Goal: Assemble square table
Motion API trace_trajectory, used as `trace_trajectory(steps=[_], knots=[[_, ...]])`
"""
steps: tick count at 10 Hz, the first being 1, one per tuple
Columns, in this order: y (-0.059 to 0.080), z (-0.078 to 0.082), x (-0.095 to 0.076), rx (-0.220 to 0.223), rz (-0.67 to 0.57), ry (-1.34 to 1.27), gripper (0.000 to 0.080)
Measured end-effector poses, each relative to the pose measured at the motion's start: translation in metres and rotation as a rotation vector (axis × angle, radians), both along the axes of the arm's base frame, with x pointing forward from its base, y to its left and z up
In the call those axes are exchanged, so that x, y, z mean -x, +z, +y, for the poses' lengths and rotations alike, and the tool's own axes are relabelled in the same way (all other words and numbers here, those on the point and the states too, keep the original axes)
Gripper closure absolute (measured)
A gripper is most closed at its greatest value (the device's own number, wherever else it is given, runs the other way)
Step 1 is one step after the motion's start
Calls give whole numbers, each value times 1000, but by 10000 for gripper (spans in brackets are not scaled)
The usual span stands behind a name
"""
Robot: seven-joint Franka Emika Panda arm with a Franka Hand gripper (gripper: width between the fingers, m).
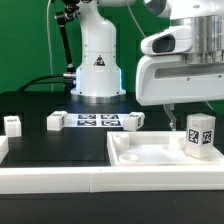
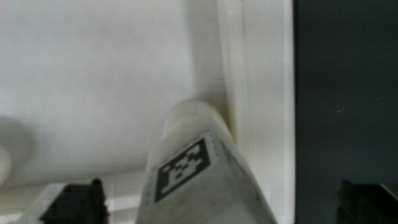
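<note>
We saw the gripper [image 2: 222, 203] spread wide, its fingers [image 2: 80, 200] flanking a tagged leg [image 1: 200, 134] that stood upright inside the square tabletop [image 1: 140, 160], beside its raised rim; three other legs lay on the black table [image 1: 40, 142].

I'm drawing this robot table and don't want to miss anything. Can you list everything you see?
white plastic square tray-like tabletop with a raised rim: one, white, front of the table, toward the exterior view's right
short white peg legs with black-and-white tags: four, white; one on the tabletop by its rim, three on the table behind
marker board: one, white with black tags, flat in front of the robot's base
long white rail: one, white, along the front
black table: one, black, under everything
robot arm: one, white, at the back
two-finger gripper: one, open, over the leg on the tabletop
</note>
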State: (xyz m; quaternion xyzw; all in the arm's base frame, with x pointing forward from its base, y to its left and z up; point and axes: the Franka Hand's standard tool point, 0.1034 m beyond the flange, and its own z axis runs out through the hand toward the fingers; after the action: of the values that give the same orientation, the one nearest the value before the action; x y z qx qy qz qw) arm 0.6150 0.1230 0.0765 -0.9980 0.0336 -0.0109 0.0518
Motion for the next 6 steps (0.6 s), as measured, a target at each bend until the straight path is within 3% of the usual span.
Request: trace_trajectory(steps=[6], knots=[[0,-3,-1,22,-44,461,150]])
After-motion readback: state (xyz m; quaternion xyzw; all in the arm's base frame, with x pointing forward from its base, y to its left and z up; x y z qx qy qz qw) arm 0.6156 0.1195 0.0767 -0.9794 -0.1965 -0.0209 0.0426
